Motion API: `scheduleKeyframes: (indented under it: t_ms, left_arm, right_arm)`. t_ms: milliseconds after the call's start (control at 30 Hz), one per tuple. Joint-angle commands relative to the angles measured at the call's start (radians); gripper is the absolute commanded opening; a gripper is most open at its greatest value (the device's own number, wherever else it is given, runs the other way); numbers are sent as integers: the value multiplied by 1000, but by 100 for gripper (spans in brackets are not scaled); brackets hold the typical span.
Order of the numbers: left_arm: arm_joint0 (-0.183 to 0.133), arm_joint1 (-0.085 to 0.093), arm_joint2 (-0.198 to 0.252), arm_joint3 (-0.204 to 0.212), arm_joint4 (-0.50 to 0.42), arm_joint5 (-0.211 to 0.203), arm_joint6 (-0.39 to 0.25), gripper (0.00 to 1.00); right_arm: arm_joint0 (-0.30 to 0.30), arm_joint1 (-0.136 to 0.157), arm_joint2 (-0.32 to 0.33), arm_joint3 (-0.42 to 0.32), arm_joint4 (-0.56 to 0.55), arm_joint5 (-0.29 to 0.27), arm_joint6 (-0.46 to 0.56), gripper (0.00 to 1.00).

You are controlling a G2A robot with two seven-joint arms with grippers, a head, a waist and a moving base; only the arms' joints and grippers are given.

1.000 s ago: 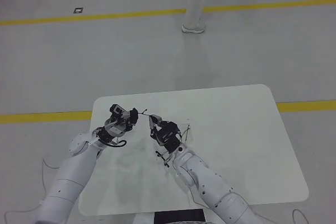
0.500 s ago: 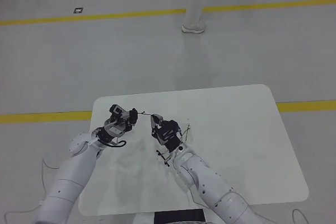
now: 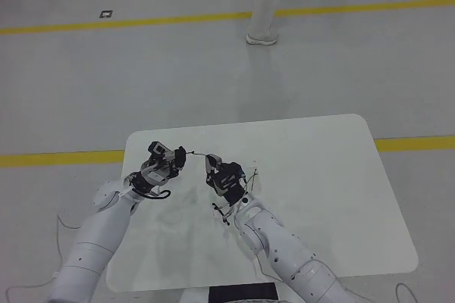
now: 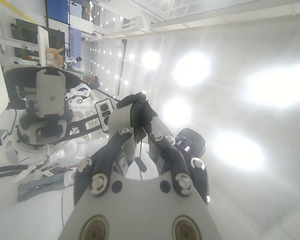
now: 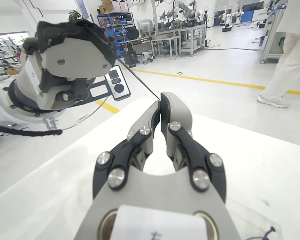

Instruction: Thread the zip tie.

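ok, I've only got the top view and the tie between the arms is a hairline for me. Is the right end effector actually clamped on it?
Observer: Yes. In the right wrist view the right end effector is shut on one end of the zip tie, pinching it at the very fingertips.
Operator: And the left?
Observer: The left end effector is shut on it too. Its wrist view shows a thin black length trailing back from the grip toward the camera.
Operator: Any slack between them?
Observer: None that I can see. The right wrist view shows the tie running in a straight line from one end effector to the other.
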State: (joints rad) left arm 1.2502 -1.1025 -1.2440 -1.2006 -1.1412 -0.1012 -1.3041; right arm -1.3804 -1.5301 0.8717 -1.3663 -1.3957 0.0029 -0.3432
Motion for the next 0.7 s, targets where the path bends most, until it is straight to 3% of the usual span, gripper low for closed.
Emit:
scheduleKeyframes:
  t_ms: [0,467,500,600,667]
  left_arm:
    - [0,0,-1,0,0,0,-1,0]
    - [0,-2,-5,5,-13,8,-16,0]
    - [0,-2,-6,6,-14,8,-18,0]
    - [1,-2,-11,7,-18,8,-22,0]
    - [3,-2,-14,7,-20,9,-25,0]
  right_arm:
    - [-1,0,1,0,-1,1,1,0]
    - [-4,0,4,-1,8,-5,-1,0]
    - [-4,0,4,-1,9,-4,-2,13]
    - [-9,-1,8,-6,25,-7,-9,100]
    - [-11,0,11,-6,38,-17,-14,100]
